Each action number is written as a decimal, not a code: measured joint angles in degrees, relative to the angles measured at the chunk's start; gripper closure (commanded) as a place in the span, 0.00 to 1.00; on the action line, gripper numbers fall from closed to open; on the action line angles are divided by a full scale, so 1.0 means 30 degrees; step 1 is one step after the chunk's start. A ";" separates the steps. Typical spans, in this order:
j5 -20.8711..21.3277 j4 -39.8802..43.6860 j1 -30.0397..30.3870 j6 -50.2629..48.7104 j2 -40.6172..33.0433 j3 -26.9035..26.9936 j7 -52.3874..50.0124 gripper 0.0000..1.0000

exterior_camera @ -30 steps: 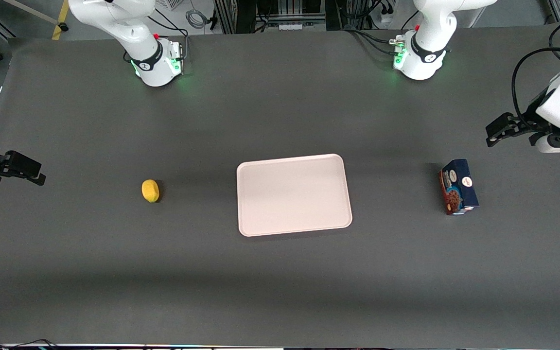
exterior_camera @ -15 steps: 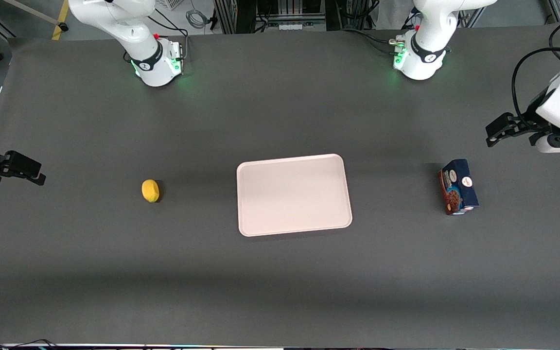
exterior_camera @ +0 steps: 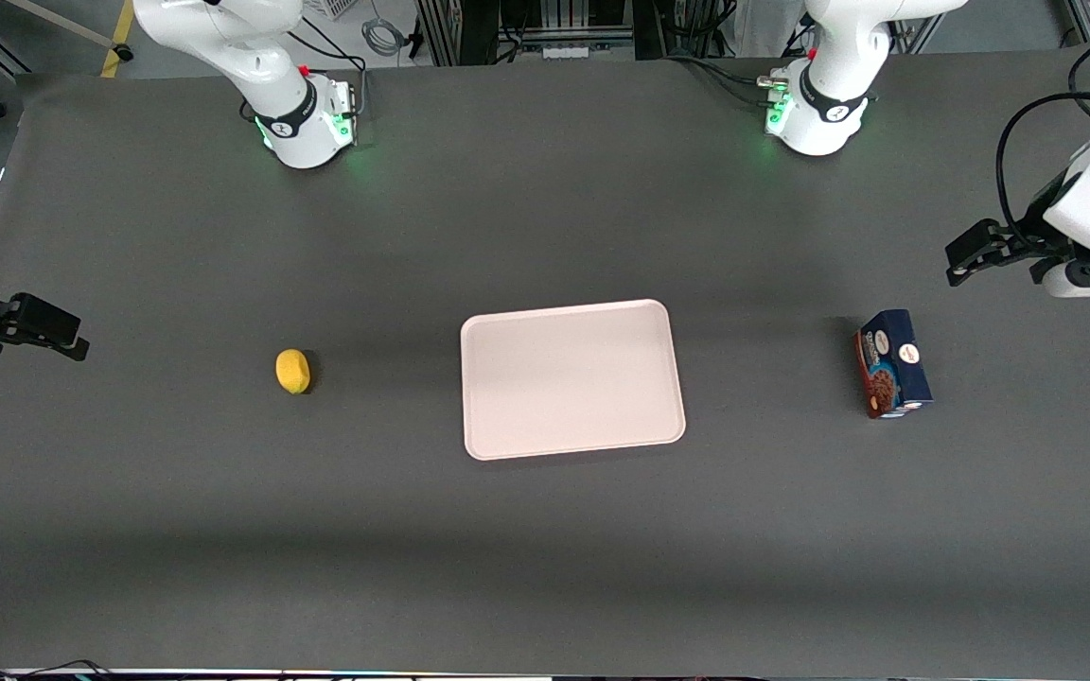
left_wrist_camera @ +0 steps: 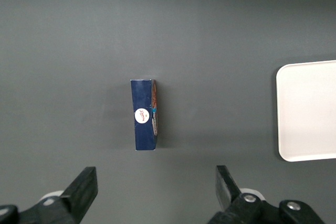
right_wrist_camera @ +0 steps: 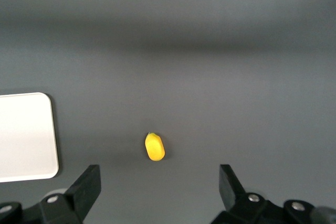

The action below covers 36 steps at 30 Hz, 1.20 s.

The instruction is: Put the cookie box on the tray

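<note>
We are holding the jaws [left_wrist_camera: 156,182] spread wide and empty, high above the table [exterior_camera: 545,549] at the working arm's end. The cookie box [exterior_camera: 893,364] is standing clear of them, nearer the front camera, its narrow width running across the gap between the fingers [left_wrist_camera: 84,184], so a descent should straddle it. It is showing navy card, a cookie picture and a white round logo, well apart from the tray [exterior_camera: 571,378].
</note>
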 measured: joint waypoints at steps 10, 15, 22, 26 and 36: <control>0.0000 0.0001 0.0000 -0.0089 0.0000 0.0028 0.0000 0.00; 0.0001 0.0001 0.0001 -0.0115 0.0000 0.0037 0.0000 0.00; 0.0017 -0.0057 0.0005 -0.0204 0.0079 0.0059 0.0000 0.00; 0.0026 -0.0168 0.0013 -0.0158 0.0240 0.0075 0.0000 0.00; 0.0266 -0.1909 0.0029 0.2732 0.1043 0.0107 0.0082 0.00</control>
